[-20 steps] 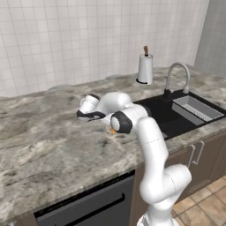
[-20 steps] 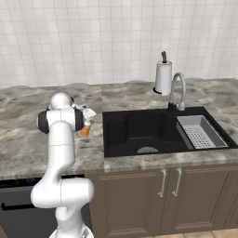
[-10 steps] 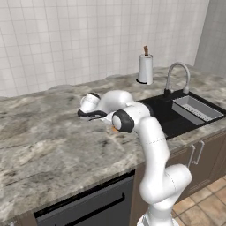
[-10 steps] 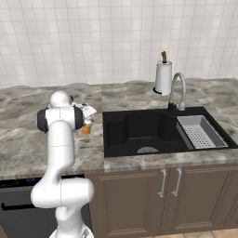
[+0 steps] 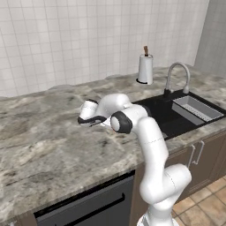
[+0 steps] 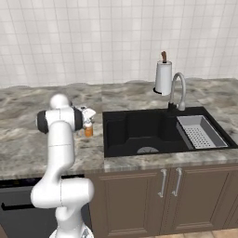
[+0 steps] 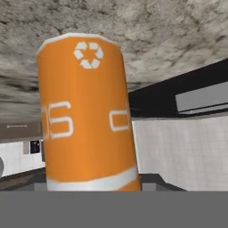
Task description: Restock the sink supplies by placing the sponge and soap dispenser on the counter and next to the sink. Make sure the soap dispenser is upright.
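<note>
Soap dispenser (image 6: 88,130): small orange bottle standing upright on the counter (image 6: 28,139), just left of the sink (image 6: 139,132), near the basin's left rim. In the hand view (image 7: 84,116) its orange body with white markings sits very close to the camera.
Gripper (image 6: 87,114): at the bottle's top, just left of the sink; the white hand hides the finger tips in both base views, so I cannot tell whether the jaws hold the bottle or stand free of it.
Arm: bent over the counter left of the sink, hand (image 5: 90,114) low over the stone.
Sink: black basin with a grey rack insert (image 6: 200,132) at its right end and a chrome faucet (image 6: 179,90) behind.
Paper-towel roll (image 6: 163,76): upright behind the sink, beside the faucet.
</note>
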Controlling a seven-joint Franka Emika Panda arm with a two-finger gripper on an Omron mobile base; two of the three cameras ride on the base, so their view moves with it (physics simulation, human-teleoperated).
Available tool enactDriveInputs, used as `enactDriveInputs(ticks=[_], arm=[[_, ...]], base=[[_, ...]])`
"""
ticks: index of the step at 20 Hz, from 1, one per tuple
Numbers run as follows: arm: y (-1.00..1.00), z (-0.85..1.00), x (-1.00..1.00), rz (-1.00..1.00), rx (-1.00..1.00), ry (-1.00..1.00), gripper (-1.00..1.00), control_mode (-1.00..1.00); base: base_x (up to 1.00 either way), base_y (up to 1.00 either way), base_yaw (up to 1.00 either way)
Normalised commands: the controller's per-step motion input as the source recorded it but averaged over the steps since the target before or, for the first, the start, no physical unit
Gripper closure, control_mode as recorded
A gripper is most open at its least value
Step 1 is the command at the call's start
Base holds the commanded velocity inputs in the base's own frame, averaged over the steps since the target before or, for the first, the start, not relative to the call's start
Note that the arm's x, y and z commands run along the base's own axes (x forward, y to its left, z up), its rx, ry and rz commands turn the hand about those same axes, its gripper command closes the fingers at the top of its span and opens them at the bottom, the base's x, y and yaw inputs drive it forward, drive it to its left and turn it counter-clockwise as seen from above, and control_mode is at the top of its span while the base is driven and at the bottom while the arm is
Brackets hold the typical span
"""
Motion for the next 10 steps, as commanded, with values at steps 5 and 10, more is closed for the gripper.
enactDriveInputs(ticks=[5,10], arm=[[0.03,-0.19,0.0,-0.05,-0.01,0.0,-1.0,-1.0],[0.19,0.0,0.0,0.0,0.0,0.0,-1.0,-1.0]], base=[[0.0,0.0,0.0],[0.0,0.0,0.0]])
